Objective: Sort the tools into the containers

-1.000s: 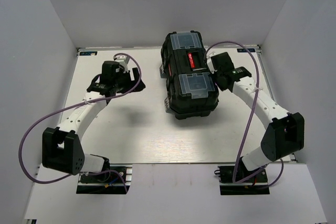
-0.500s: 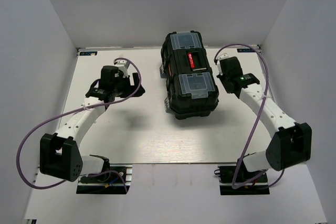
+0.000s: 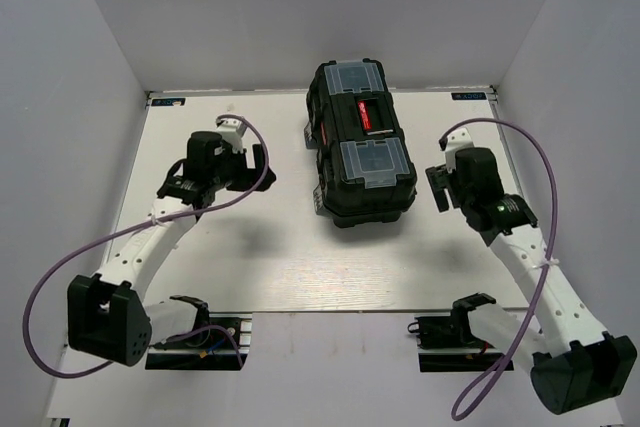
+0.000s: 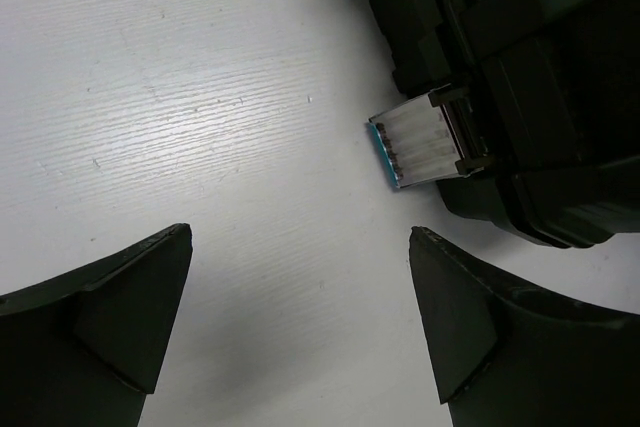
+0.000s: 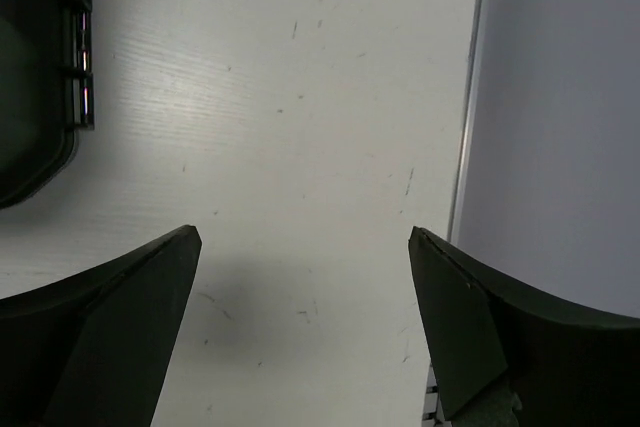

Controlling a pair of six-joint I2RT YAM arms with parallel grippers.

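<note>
The black toolbox [image 3: 362,142] stands shut at the back middle of the table, with two clear-covered organiser boxes and a red-marked handle on its lid. Its inner containers are hidden under the lid, and no tools show in any view. My left gripper [image 3: 218,169] hovers left of the toolbox, open and empty [image 4: 300,237]; the box's side [image 4: 540,97] and a silver latch [image 4: 425,147] lie ahead to its right. My right gripper [image 3: 465,172] is to the right of the toolbox, open and empty [image 5: 305,235], with a corner of the box [image 5: 35,67] at its upper left.
White enclosure walls [image 3: 90,97] close in the table on the left, back and right. The table's right edge rail [image 5: 465,97] and the wall [image 5: 560,97] run close beside my right gripper. Purple cables [image 3: 510,132] loop over both arms.
My right gripper has opened wide and drawn back from the toolbox's right side toward the near right. The left gripper has opened a little more and shifted slightly away from the box.
</note>
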